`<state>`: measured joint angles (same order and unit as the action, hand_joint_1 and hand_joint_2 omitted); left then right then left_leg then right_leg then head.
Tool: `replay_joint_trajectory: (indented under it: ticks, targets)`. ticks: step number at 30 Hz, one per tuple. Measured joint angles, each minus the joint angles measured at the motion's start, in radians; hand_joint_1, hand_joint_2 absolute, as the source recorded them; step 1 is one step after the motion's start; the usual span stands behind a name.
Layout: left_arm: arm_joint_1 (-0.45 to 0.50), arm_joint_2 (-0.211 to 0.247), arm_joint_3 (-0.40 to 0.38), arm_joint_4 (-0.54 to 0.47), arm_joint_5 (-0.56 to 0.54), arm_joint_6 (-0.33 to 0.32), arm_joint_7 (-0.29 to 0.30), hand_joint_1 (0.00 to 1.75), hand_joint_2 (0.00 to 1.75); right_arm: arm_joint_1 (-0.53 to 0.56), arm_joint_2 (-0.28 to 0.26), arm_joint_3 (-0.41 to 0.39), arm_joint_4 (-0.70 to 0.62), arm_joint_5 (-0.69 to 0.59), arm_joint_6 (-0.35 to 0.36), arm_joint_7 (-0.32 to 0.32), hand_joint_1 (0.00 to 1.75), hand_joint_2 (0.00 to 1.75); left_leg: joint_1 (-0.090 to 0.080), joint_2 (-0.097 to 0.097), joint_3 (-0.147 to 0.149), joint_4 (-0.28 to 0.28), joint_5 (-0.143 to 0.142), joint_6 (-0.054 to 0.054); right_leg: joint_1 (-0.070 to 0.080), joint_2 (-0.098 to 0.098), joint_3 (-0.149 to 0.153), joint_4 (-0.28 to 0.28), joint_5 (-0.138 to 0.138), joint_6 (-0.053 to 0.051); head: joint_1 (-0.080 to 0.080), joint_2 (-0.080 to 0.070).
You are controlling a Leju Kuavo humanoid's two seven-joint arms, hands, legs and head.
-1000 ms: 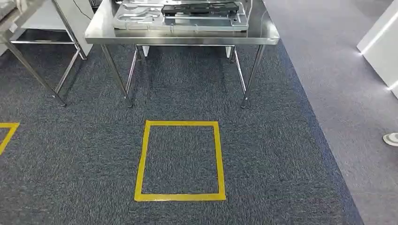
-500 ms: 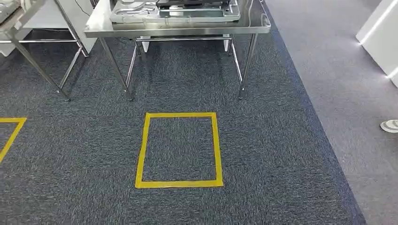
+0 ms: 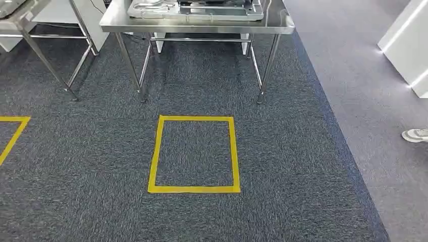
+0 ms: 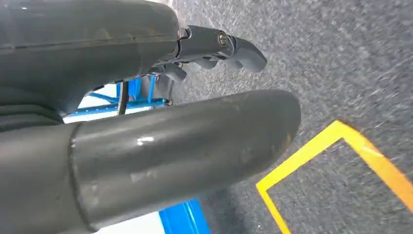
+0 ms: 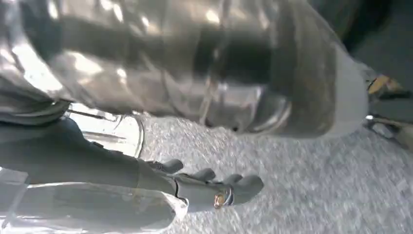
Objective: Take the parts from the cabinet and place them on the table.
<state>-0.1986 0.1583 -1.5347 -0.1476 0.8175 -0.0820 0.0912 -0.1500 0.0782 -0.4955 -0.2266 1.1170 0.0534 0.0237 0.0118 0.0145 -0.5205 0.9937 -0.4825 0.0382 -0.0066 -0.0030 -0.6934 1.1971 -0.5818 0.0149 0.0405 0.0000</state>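
A steel table (image 3: 197,23) stands ahead at the top of the head view, with a flat metal tray of parts (image 3: 194,9) on it. In the right wrist view my right hand (image 5: 146,180) hangs open and empty above the grey carpet, and the dark fingers (image 5: 214,187) reach out. In the left wrist view my left hand (image 4: 160,122) hangs over the carpet with its thumb and fingers (image 4: 229,46) apart and nothing between them.
A yellow taped square (image 3: 194,154) marks the carpet in front of the table. A second steel table (image 3: 35,30) stands at the far left, with another yellow corner (image 3: 12,132) nearby. A white unit (image 3: 406,45) and a person's shoe (image 3: 415,134) are on the right.
The whole head view has shifted: the table and the yellow square now sit higher and slightly to the right, so the camera has moved. Nothing on the table has changed.
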Motion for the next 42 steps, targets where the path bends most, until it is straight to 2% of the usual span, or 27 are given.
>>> replay_joint_trajectory:
  ticks: [1,3,4,6,7,8,9,11,12,14,16,17,18,20,21,23,24,27,29,31,32,33,34,36,38,39,42]
  targets:
    - [0.001,0.000,0.000,0.000,0.000,0.000,0.000,0.00,0.00,0.000,0.000,0.000,0.000,0.000,0.000,0.000,0.00,0.00,-0.002,0.000,-0.015,0.002,0.012,0.000,-0.001,0.000,-0.017,0.075,-0.037,0.003,0.000,0.000]
    - [0.001,0.000,0.000,0.000,0.000,0.000,0.000,0.00,0.00,0.000,0.000,0.000,0.000,0.000,0.002,-0.002,0.00,0.00,-0.004,0.001,-0.046,0.006,0.031,-0.001,-0.001,0.000,-0.004,0.121,-0.014,0.004,0.000,0.000]
    - [0.001,0.000,0.000,0.000,0.000,0.000,0.000,0.00,0.00,0.000,0.000,0.000,0.000,0.000,0.002,-0.003,0.00,0.00,-0.006,0.001,-0.060,0.008,0.040,-0.003,-0.001,0.000,0.029,0.086,0.022,0.001,0.000,0.000]
    - [0.001,0.000,0.000,0.000,0.000,0.000,0.000,0.00,0.00,-0.002,0.000,0.000,0.000,-0.001,0.002,-0.003,0.00,0.00,-0.009,-0.001,-0.081,0.011,0.057,-0.006,0.005,0.001,0.146,-0.073,0.074,-0.016,0.000,0.000]
    - [0.001,-0.004,0.000,0.000,0.000,0.000,0.000,0.00,0.00,-0.004,-0.006,0.000,-0.001,-0.002,0.003,-0.004,0.00,0.00,-0.008,-0.001,-0.084,0.013,0.064,-0.009,0.011,0.001,0.216,-0.164,0.055,-0.032,0.000,0.000]
    - [0.001,-0.005,0.000,0.000,0.000,0.000,0.000,0.00,0.00,-0.006,-0.008,0.000,-0.001,-0.003,0.003,-0.005,0.00,0.00,-0.013,-0.001,-0.088,0.014,0.069,-0.015,0.013,-0.002,0.249,-0.228,0.040,-0.038,0.000,0.000]
    - [0.000,-0.005,0.000,0.000,0.000,0.000,0.000,0.00,0.00,-0.007,-0.008,0.000,-0.001,-0.003,0.007,-0.006,0.00,0.00,-0.009,0.002,-0.088,0.010,0.080,-0.023,0.016,0.000,0.243,-0.229,0.043,-0.033,0.000,0.000]
    - [0.000,-0.005,0.000,0.000,0.001,0.000,0.000,0.00,0.00,-0.007,-0.008,0.000,-0.001,-0.004,0.013,-0.009,0.00,0.00,-0.004,0.002,-0.091,0.003,0.099,-0.035,0.021,0.001,0.235,-0.232,0.058,-0.042,0.000,0.000]
    - [0.000,-0.004,0.000,0.000,0.001,0.000,0.000,0.00,0.00,-0.005,-0.008,0.000,0.000,-0.004,0.016,-0.011,0.00,0.00,-0.007,-0.001,-0.096,0.011,0.091,-0.041,0.006,-0.002,0.231,-0.248,0.076,-0.049,0.000,0.000]
    - [0.003,-0.004,0.000,0.000,0.006,0.000,0.000,0.00,0.00,-0.005,-0.008,0.000,0.000,-0.007,0.016,-0.021,0.00,0.00,-0.002,-0.007,-0.118,0.077,-0.012,-0.050,0.007,-0.009,0.207,-0.248,0.097,-0.063,0.000,0.000]
    - [0.005,-0.002,0.000,0.000,0.011,0.005,0.000,0.00,0.00,-0.005,-0.007,0.000,0.000,-0.018,0.004,-0.044,0.00,0.00,0.001,-0.007,-0.154,0.232,-0.124,-0.060,0.008,-0.008,0.171,-0.239,0.119,-0.063,0.000,0.000]
    - [0.005,-0.002,0.000,0.000,0.012,0.007,-0.002,0.00,0.00,-0.004,-0.007,0.000,0.000,-0.019,-0.003,-0.052,0.00,0.00,0.002,-0.007,-0.163,0.290,-0.137,-0.064,0.007,-0.009,0.151,-0.232,0.129,-0.061,0.000,0.000]
    - [0.007,-0.002,0.000,0.000,0.015,0.008,-0.002,0.00,0.00,-0.002,-0.006,0.000,0.000,-0.021,-0.008,-0.058,0.00,0.00,0.003,-0.007,-0.155,0.315,-0.114,-0.067,0.005,-0.009,0.130,-0.224,0.138,-0.058,0.000,0.000]
    - [0.010,-0.001,0.000,0.000,0.020,0.009,-0.003,0.00,0.00,0.000,-0.004,0.000,0.000,-0.021,-0.023,-0.064,0.00,0.00,0.008,-0.006,-0.092,0.258,-0.033,-0.074,0.000,-0.010,0.091,-0.204,0.153,-0.049,0.000,0.000]
    - [0.010,0.000,0.000,0.000,0.022,0.010,-0.003,0.00,0.00,0.000,-0.004,0.001,0.000,-0.020,-0.035,-0.067,0.00,0.00,0.012,-0.006,-0.033,0.182,-0.012,-0.078,-0.002,-0.010,0.070,-0.191,0.158,-0.043,0.000,0.000]
    - [0.007,0.001,0.000,0.000,0.030,0.013,-0.006,0.00,0.00,0.000,-0.003,0.007,-0.001,-0.015,-0.070,-0.072,0.00,0.00,0.009,-0.012,0.086,0.004,-0.070,-0.077,0.002,-0.008,0.042,-0.162,0.167,-0.031,-0.001,0.000]
    - [0.010,0.002,0.000,0.000,0.032,0.015,-0.008,0.00,0.00,0.000,-0.003,0.010,-0.001,-0.016,-0.085,-0.076,0.00,0.00,0.008,-0.014,0.074,0.006,-0.077,-0.060,0.003,-0.009,0.042,-0.161,0.176,-0.024,-0.001,0.000]
    - [0.019,0.002,0.000,0.000,0.035,0.015,-0.011,0.00,0.00,0.005,-0.002,0.015,0.000,-0.027,-0.073,-0.077,0.00,0.00,0.008,-0.009,0.058,0.005,-0.054,-0.034,0.001,-0.007,0.036,-0.167,0.201,-0.008,0.000,0.000]
    - [0.016,0.002,0.000,0.000,0.031,0.014,-0.011,0.00,0.00,0.005,-0.003,0.015,0.000,-0.040,-0.046,-0.075,0.00,0.00,0.010,-0.002,0.034,0.004,-0.031,-0.015,-0.006,-0.004,0.013,-0.112,0.100,0.002,0.000,0.000]
    - [0.016,0.003,0.000,0.000,0.029,0.011,-0.010,0.00,0.00,0.007,-0.003,0.015,0.000,-0.047,-0.022,-0.068,0.00,0.00,0.007,-0.002,0.005,0.006,-0.007,-0.011,-0.006,-0.002,-0.024,0.034,-0.017,0.009,0.000,0.000]
    - [0.016,0.003,0.000,0.000,0.027,0.011,-0.010,0.00,0.00,0.007,-0.003,0.015,0.000,-0.050,-0.016,-0.066,0.00,0.00,0.006,-0.002,-0.010,0.007,0.005,-0.010,-0.006,-0.002,-0.036,0.096,-0.038,0.010,0.000,0.000]
    - [0.017,0.003,0.000,0.000,0.027,0.010,-0.009,0.00,0.00,0.007,-0.003,0.015,0.000,-0.053,-0.013,-0.065,0.00,0.00,0.004,-0.002,-0.025,0.009,0.015,-0.011,-0.006,-0.002,-0.036,0.132,-0.029,0.009,0.000,0.000]
    - [0.016,0.002,0.000,0.000,0.027,0.010,-0.008,0.00,0.00,0.007,-0.003,0.015,0.000,-0.055,-0.008,-0.062,0.00,0.00,0.003,-0.001,-0.045,0.011,0.028,-0.012,-0.006,-0.002,-0.013,0.130,0.008,0.007,0.000,0.000]
    - [0.016,0.002,0.000,0.000,0.027,0.010,-0.007,0.00,0.00,0.006,-0.003,0.015,0.000,-0.056,-0.004,-0.060,0.00,0.00,-0.001,-0.002,-0.071,0.014,0.046,-0.015,-0.004,-0.001,0.088,0.011,0.074,-0.006,0.000,0.000]
    - [0.015,-0.001,0.000,0.000,0.027,0.010,-0.006,0.00,0.00,0.001,-0.009,0.015,-0.001,-0.056,-0.004,-0.059,0.00,0.00,-0.006,-0.003,-0.083,0.018,0.061,-0.023,0.010,0.000,0.235,-0.180,0.046,-0.030,0.000,0.000]
    - [0.015,0.000,0.000,0.000,0.027,0.010,-0.006,0.00,0.00,-0.002,-0.010,0.015,-0.001,-0.056,-0.004,-0.059,0.00,0.00,-0.006,-0.002,-0.086,0.017,0.070,-0.030,0.008,-0.002,0.253,-0.228,0.031,-0.031,0.000,0.000]
    - [0.015,0.000,0.000,0.000,0.027,0.010,-0.006,0.00,0.00,-0.002,-0.010,0.015,-0.001,-0.058,0.001,-0.058,0.00,0.00,-0.001,0.000,-0.089,0.007,0.098,-0.050,0.014,0.001,0.235,-0.228,0.054,-0.042,0.000,0.000]
